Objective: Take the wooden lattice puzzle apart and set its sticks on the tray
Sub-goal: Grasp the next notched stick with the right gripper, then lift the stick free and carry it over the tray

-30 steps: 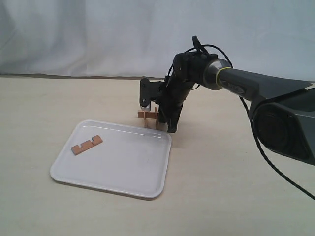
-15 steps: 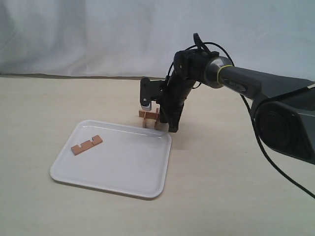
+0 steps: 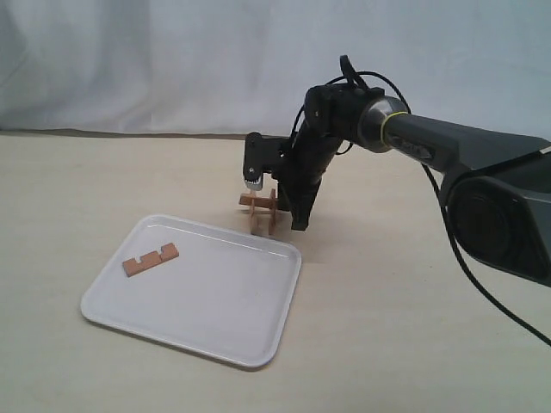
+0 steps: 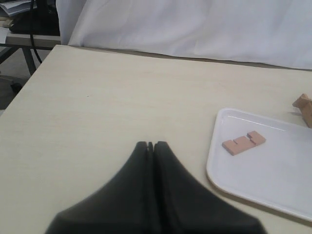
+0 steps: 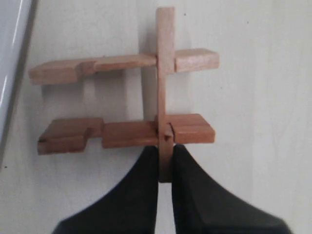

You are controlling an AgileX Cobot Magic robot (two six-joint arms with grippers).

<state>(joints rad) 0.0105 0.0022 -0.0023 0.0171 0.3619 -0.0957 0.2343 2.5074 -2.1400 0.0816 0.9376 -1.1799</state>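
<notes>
The wooden lattice puzzle hangs just behind the tray's far right corner. In the right wrist view it is two notched sticks crossed by a third stick. My right gripper is shut on the end of that crossing stick, also seen from outside. The white tray holds one loose notched stick, seen again in the left wrist view. My left gripper is shut on nothing, above bare table left of the tray, and out of the exterior view.
The puzzle's corner shows at the edge of the left wrist view. The tray's rim lies close beside the puzzle. The beige table ends at a white cloth backdrop. The right arm's dark base fills the right side.
The tray has slid a little toward the front left, away from the puzzle. The right gripper has closed on the puzzle and risen slightly.
</notes>
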